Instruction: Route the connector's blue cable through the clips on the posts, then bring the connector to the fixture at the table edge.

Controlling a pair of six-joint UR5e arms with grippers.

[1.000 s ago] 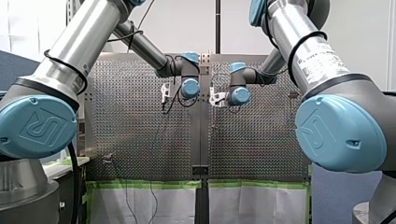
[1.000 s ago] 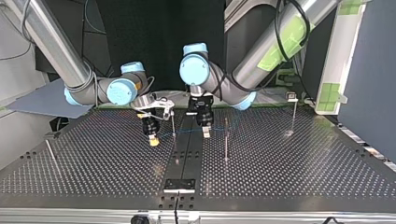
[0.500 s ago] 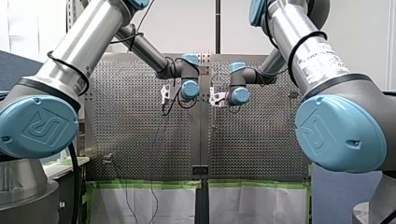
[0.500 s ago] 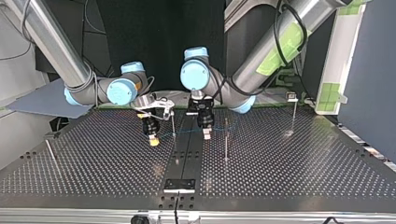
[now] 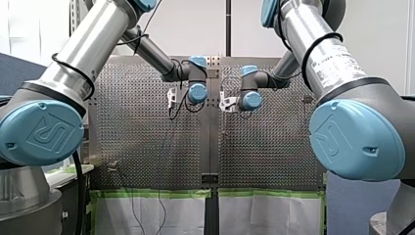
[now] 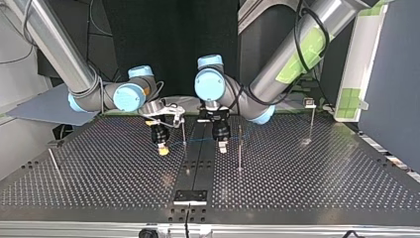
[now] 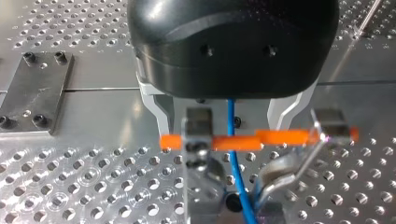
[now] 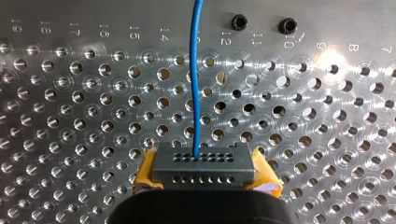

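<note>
In the right wrist view my right gripper [image 8: 203,179] is shut on the dark connector [image 8: 203,167], with yellow pads [image 8: 145,172] on both sides. The blue cable [image 8: 195,79] leaves the connector and runs straight ahead over the perforated plate. In the top view this gripper [image 6: 161,146] hangs beside a thin post [image 6: 183,131]. My left gripper [image 6: 222,145] is black and hangs open. In the left wrist view its metal fingers [image 7: 158,109] stand wide on either side of the blue cable [image 7: 232,122], which crosses an orange clip bar [image 7: 233,142].
More posts stand in the top view: one [image 6: 240,148] just beside my left gripper, one at the far right [image 6: 312,121], and a leaning one at the left [image 6: 53,161]. The dark fixture [image 6: 189,197] sits at the table's near edge, in the middle.
My left gripper has shifted slightly toward the top view's right and a little nearer that camera. My right gripper with the connector has stayed put.
</note>
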